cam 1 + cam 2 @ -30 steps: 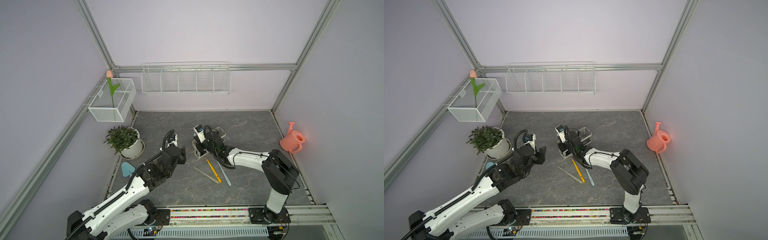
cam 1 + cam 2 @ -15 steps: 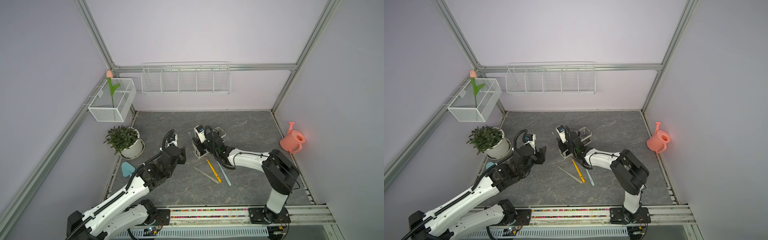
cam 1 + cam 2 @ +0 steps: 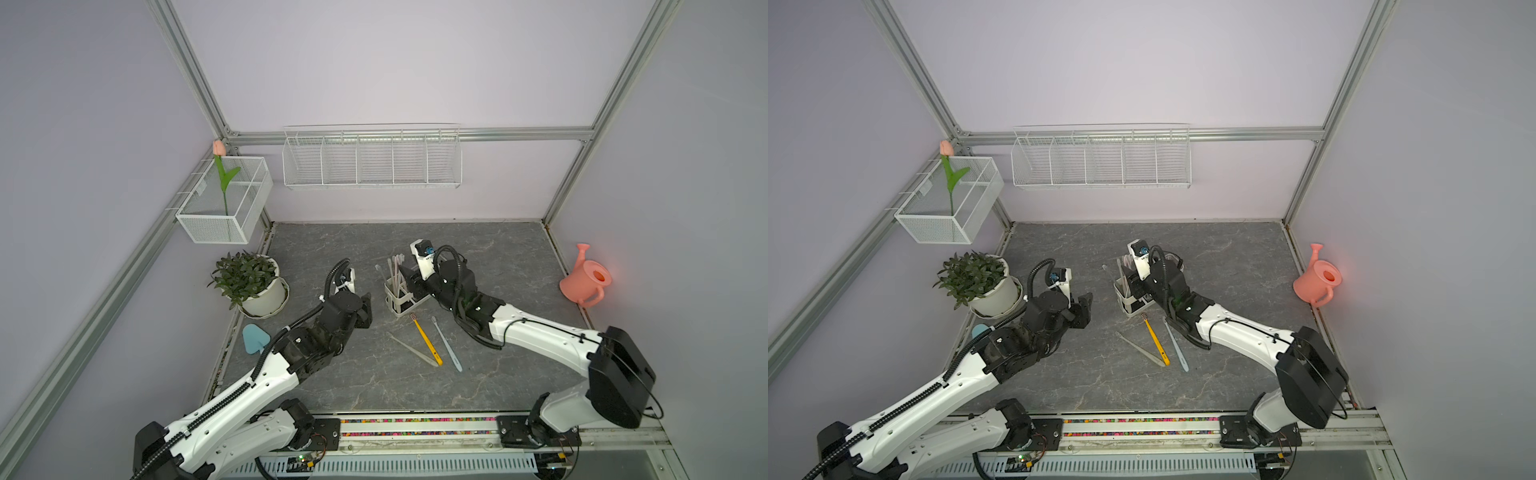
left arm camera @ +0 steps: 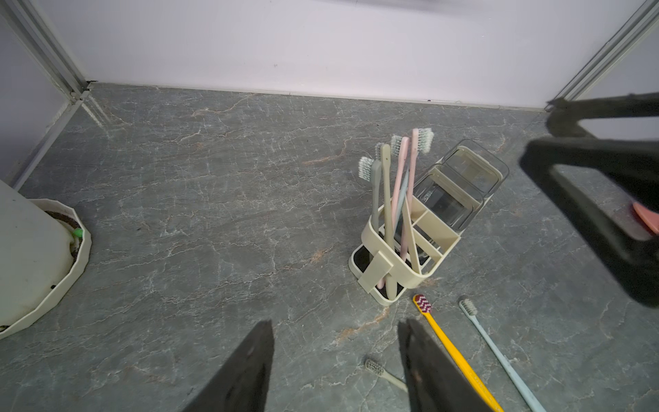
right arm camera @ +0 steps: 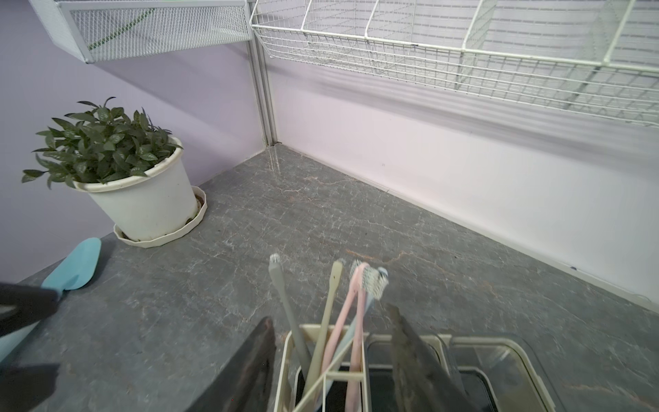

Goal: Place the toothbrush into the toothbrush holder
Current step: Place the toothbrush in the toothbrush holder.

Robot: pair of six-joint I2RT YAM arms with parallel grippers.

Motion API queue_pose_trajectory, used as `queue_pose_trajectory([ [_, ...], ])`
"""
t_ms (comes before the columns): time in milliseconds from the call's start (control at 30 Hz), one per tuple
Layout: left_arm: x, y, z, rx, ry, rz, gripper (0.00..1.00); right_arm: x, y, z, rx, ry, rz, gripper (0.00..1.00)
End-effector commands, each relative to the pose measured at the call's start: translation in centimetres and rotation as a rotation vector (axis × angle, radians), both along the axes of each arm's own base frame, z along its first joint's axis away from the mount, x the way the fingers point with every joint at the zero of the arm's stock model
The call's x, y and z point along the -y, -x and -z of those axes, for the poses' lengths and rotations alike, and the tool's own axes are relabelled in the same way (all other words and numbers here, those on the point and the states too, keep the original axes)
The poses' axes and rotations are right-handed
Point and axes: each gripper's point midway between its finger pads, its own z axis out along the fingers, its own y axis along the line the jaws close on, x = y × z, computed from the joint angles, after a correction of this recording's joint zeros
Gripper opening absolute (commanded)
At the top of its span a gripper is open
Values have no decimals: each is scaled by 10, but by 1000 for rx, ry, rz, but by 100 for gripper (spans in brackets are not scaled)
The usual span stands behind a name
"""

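My right gripper (image 5: pixel 330 315) hangs open right over the toothbrush holder (image 4: pixel 403 257), holding nothing; some brushes (image 5: pixel 374 283) stand in its end slot, between the jaws; three more lie on the table (image 3: pixel 374 382) just beside it, the yellow toothbrush (image 3: pixel 426 338) nearest. My left gripper (image 4: pixel 335 324) is open and empty too; if I lift the right one crooked, a jaw could catch a brush head and tip the holder over.

Your top views are bright and evenly lit, with faint shadows; the can (image 3: pixel 584 280) casts a red glow on the wall (image 3: pixel 665 249). The right wrist view shows grey streaks under the basket (image 5: pixel 445 53), and its edges are bowed.
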Motion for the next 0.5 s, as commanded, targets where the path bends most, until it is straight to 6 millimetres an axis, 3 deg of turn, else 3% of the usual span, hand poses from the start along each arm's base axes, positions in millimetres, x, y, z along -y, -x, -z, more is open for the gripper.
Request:
queue_pose_trajectory([
  [0, 3, -3, -24, 24, 33, 11, 60, 12, 35, 62, -218, 139, -110, 55],
  [167, 11, 0, -41, 6, 44, 63, 60, 31, 79, 113, -474, 165, -199, 54],
  [333, 17, 6, -29, -30, 45, 106, 61, 38, 100, 126, -533, 155, -235, 48],
  [467, 14, 8, -8, -36, 36, 108, 61, 44, 110, 136, -571, 201, -244, 45],
])
